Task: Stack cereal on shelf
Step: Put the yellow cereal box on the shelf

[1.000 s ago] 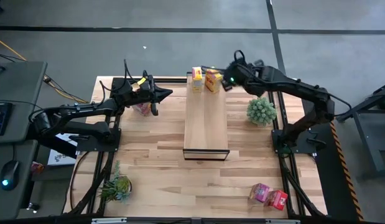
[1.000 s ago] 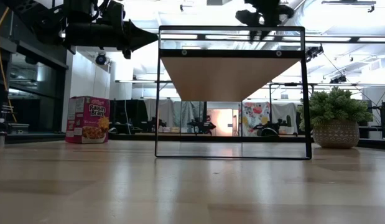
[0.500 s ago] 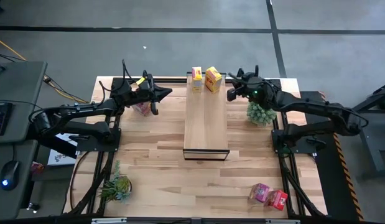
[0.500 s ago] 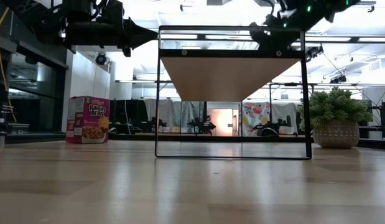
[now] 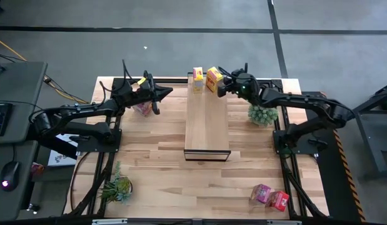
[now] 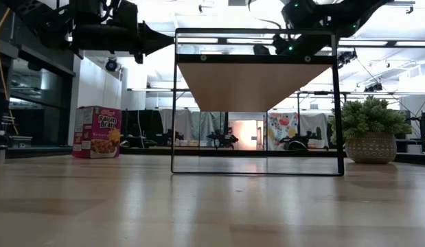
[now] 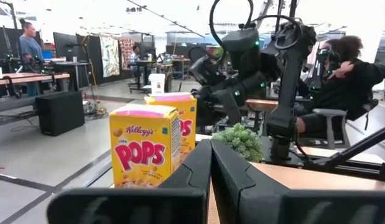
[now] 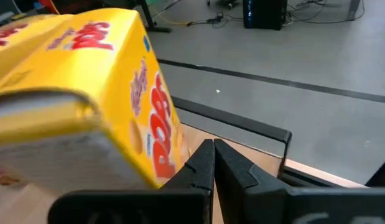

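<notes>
High view: right gripper (image 5: 220,88), fingers together, is seen beside a yellow cereal box (image 5: 214,79) on the shelf (image 5: 206,119). Left gripper (image 5: 165,94), also closed, is held over the pink box (image 5: 142,108).

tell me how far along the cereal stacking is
Done: two yellow boxes stand at the far end of the shelf. In hand: the right gripper, fingers shut and empty, sits beside the angled yellow box. Left: a pink box under the left gripper, fingers shut, plus a pink box and a red one at the near right corner.
</notes>
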Robot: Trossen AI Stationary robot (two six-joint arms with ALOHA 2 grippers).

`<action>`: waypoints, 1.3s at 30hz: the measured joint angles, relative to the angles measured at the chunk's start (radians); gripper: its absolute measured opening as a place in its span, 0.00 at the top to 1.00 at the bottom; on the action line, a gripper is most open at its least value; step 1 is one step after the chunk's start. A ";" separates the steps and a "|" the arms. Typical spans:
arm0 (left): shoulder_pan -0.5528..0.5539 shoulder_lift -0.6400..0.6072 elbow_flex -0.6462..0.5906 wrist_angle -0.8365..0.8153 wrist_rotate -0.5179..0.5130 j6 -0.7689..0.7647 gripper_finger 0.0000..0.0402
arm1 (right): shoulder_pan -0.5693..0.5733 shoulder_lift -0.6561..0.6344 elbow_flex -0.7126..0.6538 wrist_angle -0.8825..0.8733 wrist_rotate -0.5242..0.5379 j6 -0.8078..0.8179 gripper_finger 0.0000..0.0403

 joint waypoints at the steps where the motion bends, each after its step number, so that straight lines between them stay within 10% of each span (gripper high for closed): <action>1: 0.000 0.000 0.000 -0.006 0.000 0.000 1.00 | 0.000 0.008 0.007 0.000 0.000 0.000 1.00; 39: 0.000 0.000 0.000 -0.018 0.000 -0.008 1.00 | 0.073 0.012 0.020 -0.041 -0.017 0.139 1.00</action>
